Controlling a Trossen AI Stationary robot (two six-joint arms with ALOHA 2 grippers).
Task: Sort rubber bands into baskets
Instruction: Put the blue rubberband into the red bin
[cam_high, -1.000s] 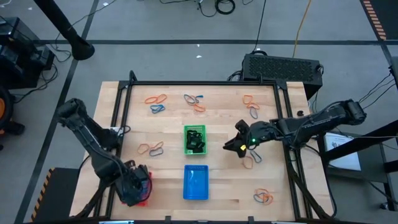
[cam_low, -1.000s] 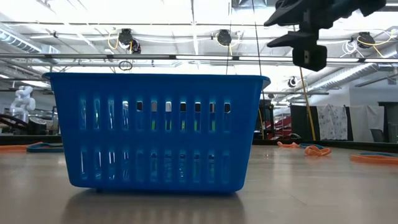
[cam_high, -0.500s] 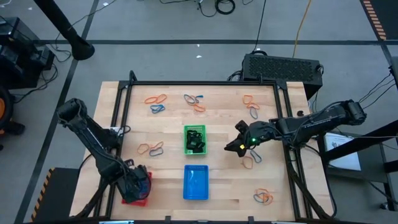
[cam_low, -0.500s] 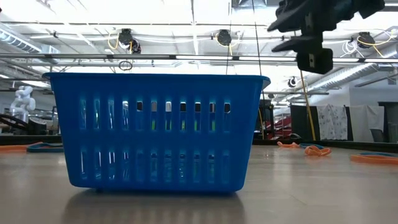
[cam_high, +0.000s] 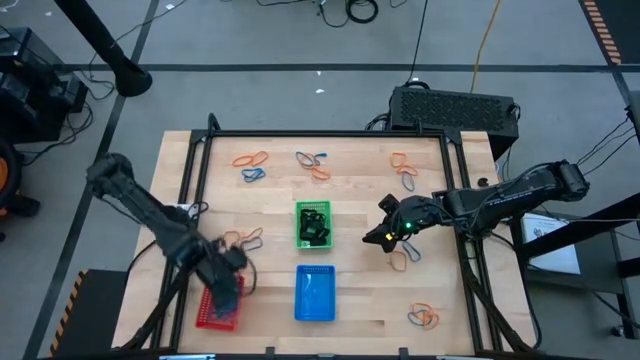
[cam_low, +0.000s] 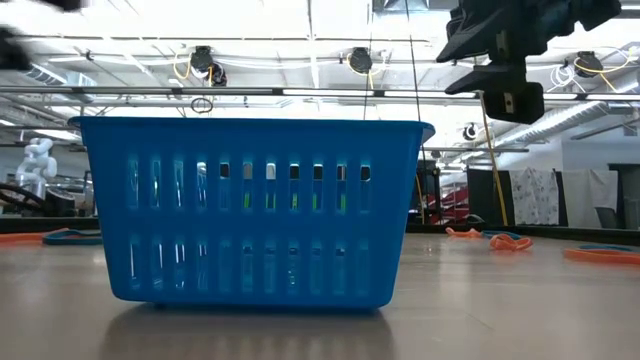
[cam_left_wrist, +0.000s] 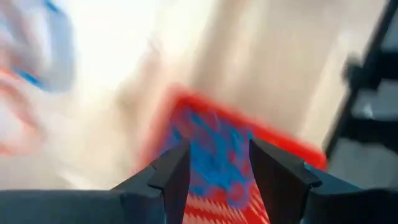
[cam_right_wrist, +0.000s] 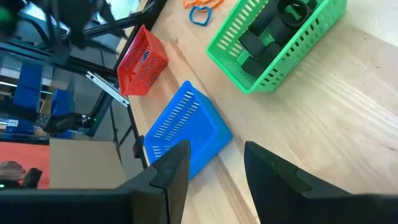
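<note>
My left gripper (cam_high: 229, 270) hangs open over the far end of the red basket (cam_high: 217, 306) at the table's near left. In the left wrist view its fingers (cam_left_wrist: 217, 174) stand apart above blue rubber bands (cam_left_wrist: 214, 155) lying in that basket. My right gripper (cam_high: 381, 236) stands open right of the green basket (cam_high: 313, 224), above the table, with nothing between its fingers (cam_right_wrist: 214, 168). The blue basket (cam_high: 315, 293) stands near the front edge. Rubber bands lie on the wood in clusters (cam_high: 251, 166), (cam_high: 241, 238), (cam_high: 403, 258).
More bands lie at the far middle (cam_high: 313, 164), far right (cam_high: 404, 168) and near right (cam_high: 424, 317). The green basket holds black pieces (cam_right_wrist: 273, 28). A black frame (cam_high: 325, 133) borders the table. In the low view the blue basket (cam_low: 250, 210) fills the foreground.
My left gripper has swung from over the red basket's middle toward the table's far edge and a little to the right, baring most of the basket. My right gripper has stayed in place and turned slightly.
</note>
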